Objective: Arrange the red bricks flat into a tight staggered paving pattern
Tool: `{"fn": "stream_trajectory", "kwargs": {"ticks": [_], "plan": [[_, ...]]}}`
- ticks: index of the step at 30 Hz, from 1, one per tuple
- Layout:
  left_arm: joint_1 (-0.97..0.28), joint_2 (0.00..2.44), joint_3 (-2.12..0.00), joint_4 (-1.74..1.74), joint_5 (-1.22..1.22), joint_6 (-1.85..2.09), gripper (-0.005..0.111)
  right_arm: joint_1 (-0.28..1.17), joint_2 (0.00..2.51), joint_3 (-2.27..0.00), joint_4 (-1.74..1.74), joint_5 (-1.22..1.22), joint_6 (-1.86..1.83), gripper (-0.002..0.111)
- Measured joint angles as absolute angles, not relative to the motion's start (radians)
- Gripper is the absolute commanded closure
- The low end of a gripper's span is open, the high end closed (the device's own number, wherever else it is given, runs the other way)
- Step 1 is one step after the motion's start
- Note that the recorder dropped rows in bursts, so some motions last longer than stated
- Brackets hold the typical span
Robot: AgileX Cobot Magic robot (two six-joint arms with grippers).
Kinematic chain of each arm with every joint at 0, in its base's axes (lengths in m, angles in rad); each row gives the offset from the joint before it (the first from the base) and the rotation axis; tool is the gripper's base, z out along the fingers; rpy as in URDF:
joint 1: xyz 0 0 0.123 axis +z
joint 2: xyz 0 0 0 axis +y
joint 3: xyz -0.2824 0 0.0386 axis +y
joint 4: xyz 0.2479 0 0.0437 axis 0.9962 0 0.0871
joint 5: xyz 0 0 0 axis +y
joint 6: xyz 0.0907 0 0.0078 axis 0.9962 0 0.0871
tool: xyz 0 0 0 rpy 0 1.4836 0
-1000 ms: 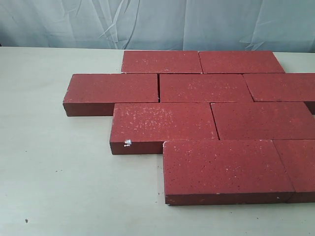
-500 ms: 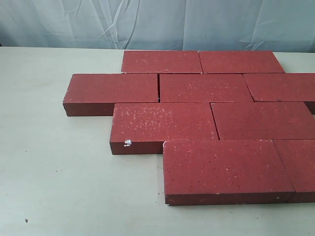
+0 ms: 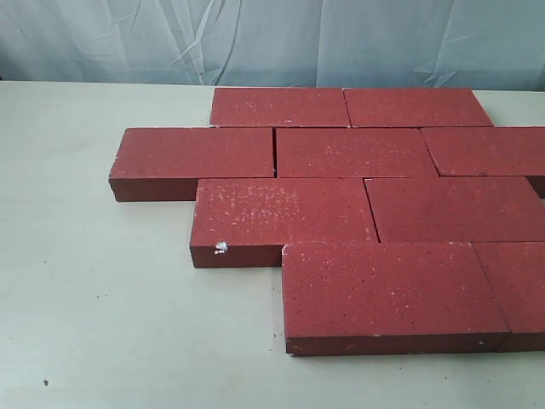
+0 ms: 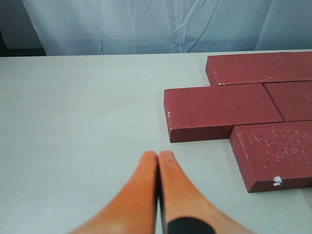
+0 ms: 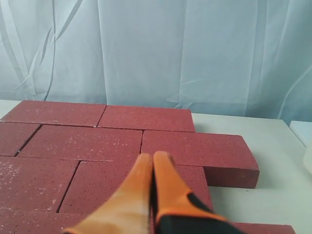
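Red bricks [image 3: 353,153] are lying flat on the table [image 3: 102,298]. You're looking at nine of them in the exterior view, in four rows running 9 to 3 o'clock.

- Row at 12 is showing two, the next three, then two, then two at 6. The bricks at the 3 o'clock end are running off frame.
- Each row is sitting offset from its neighbour, so the seams are staggering.
- Joints are reading tight: bricks are butting edge to edge, with only thin dark lines showing between them.
- Second-row left brick [image 3: 196,153] is sticking out furthest toward 9.
- Third-row left brick [image 3: 281,211] is carrying a white chip [image 3: 220,248] on its corner at 7 o'clock.
- Near-row left brick [image 3: 392,294] is sitting closest to 6, with its front face showing.

Left tool [image 4: 158,155] is sitting with its orange halves pressed together, pinching nothing. It's hanging over bare table, apart from the pattern's stepped edge.

Right tool [image 5: 151,157] is also pressed together, pinching nothing. It's pointing across the brick field, and the tip isn't touching a brick top.

Pale blue curtain [image 3: 255,43] is hanging behind the table at 12.
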State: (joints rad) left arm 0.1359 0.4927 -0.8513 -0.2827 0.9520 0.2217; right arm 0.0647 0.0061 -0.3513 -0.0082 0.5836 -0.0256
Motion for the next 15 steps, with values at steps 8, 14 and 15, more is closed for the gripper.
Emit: {"fn": "stream_trajectory", "kwargs": {"ticks": [8, 14, 15], "plan": [[0.136, 0.493, -0.851, -0.281, 0.952, 0.222, 0.107, 0.065, 0.006, -0.349, -0.01, 0.579, 0.0, 0.109], [0.136, 0.493, -0.851, -0.281, 0.952, 0.222, 0.107, 0.065, 0.006, -0.347, -0.012, 0.579, 0.0, 0.109], [0.136, 0.493, -0.851, -0.281, 0.952, 0.222, 0.107, 0.065, 0.006, -0.345, -0.012, 0.577, 0.0, 0.109]]}}
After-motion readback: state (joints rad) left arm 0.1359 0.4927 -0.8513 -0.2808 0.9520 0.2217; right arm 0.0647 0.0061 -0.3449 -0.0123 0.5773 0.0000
